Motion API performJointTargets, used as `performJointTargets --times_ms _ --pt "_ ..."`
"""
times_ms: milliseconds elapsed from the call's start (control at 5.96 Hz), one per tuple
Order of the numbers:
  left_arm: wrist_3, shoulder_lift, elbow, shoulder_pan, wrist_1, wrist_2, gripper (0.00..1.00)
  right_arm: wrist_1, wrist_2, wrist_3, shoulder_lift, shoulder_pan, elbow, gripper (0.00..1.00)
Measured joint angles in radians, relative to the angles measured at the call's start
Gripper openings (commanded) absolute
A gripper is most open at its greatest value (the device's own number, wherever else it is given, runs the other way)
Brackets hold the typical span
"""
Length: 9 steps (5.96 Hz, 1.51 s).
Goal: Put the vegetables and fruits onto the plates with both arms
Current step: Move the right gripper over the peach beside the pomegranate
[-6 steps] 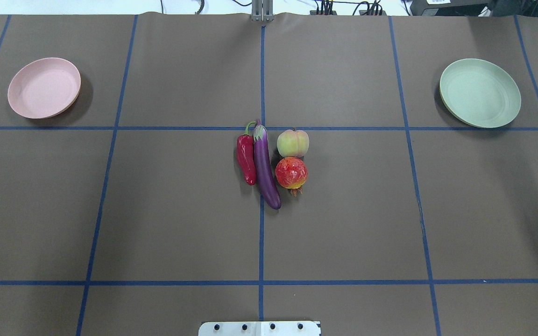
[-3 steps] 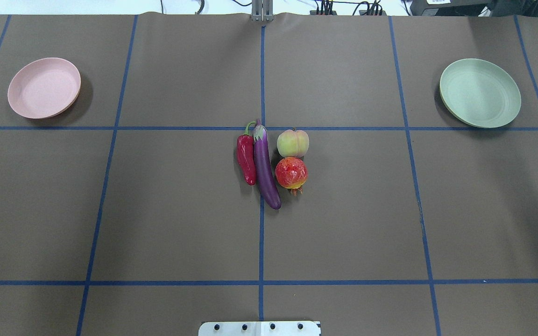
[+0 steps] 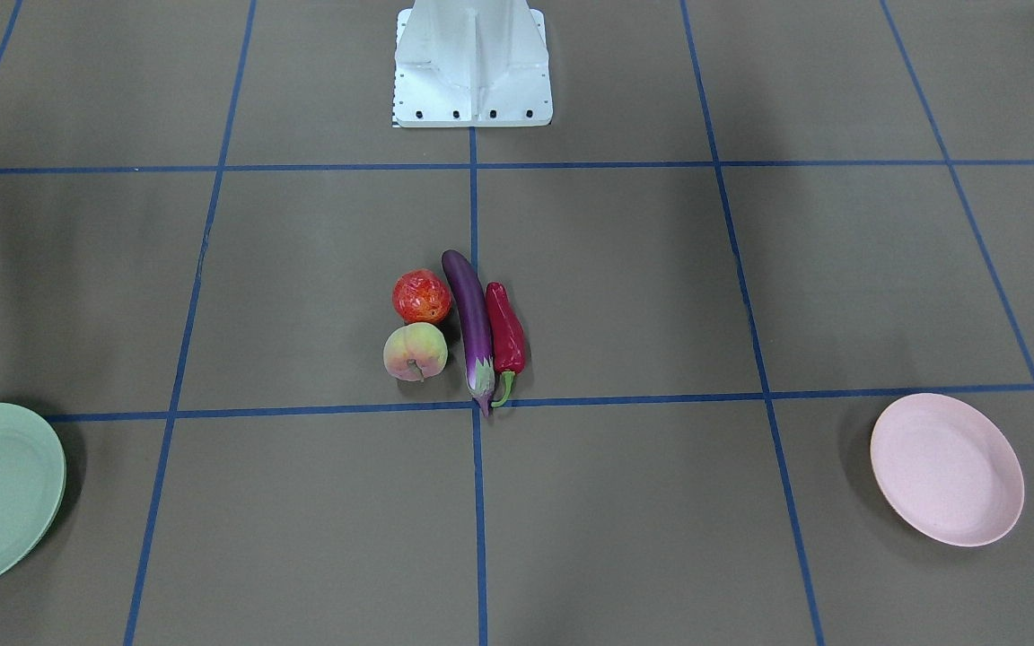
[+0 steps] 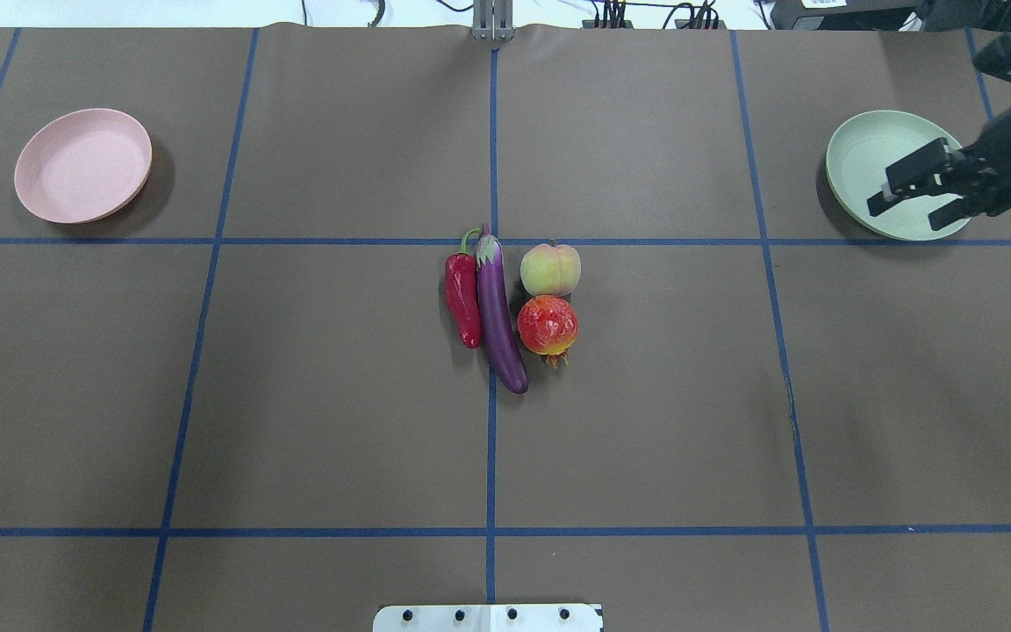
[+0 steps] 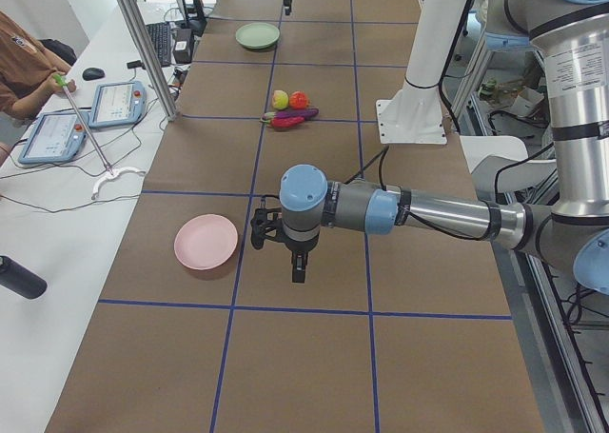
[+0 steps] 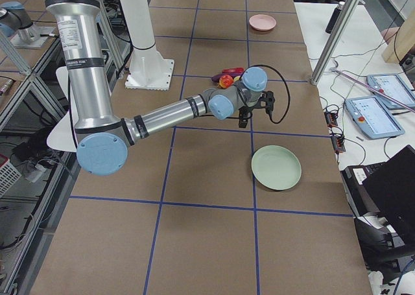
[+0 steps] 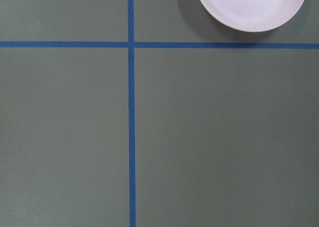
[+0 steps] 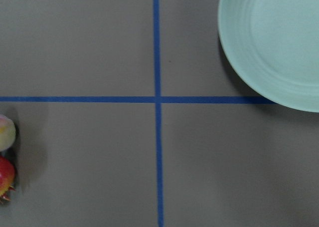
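Observation:
The purple eggplant (image 4: 498, 316) and the red chili pepper (image 4: 462, 298) lie side by side at the table's middle. The peach (image 4: 550, 269) and the red-orange speckled fruit (image 4: 547, 324) sit just to their right. The pink plate (image 4: 82, 164) is at the far left and the mint green plate (image 4: 874, 158) at the far right, both empty. My right gripper (image 4: 903, 218) hangs open and empty high beside the green plate, on the side toward the fruits. My left gripper (image 5: 297, 266) points down beside the pink plate (image 5: 206, 242); it is open.
The white base block (image 4: 488, 617) stands at the near table edge. Blue tape lines grid the brown table cover. Tablets (image 5: 114, 105) and cables lie on the side bench across the table, behind a metal post (image 5: 143, 43).
My right gripper has come into the overhead view from the right edge and now hangs beside the green plate, hiding part of it. The vegetables, fruits and plates have not moved.

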Motion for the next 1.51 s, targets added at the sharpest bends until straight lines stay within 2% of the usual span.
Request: performJointTargets --times_ms 336,503,839,1007,1510 --pt "0.0 0.0 0.0 0.0 0.0 -0.001 1.0 0.001 -0.158 0.187 0.147 -0.179 -0.009 1.0" --pt "0.0 0.0 0.001 0.0 0.0 -0.002 1.0 0.002 -0.272 0.266 0.203 -0.276 -0.013 1.0" --pt "0.0 0.0 0.006 0.0 0.001 -0.008 1.0 0.025 -0.475 0.331 0.268 -0.417 -0.04 1.0" --pt "0.001 0.0 0.013 0.001 0.0 -0.013 1.0 0.061 -0.515 0.372 0.302 -0.442 -0.089 1.0" --pt "0.001 -0.003 0.019 0.003 -0.002 -0.016 1.0 0.111 -0.547 0.425 0.371 -0.464 -0.191 1.0"
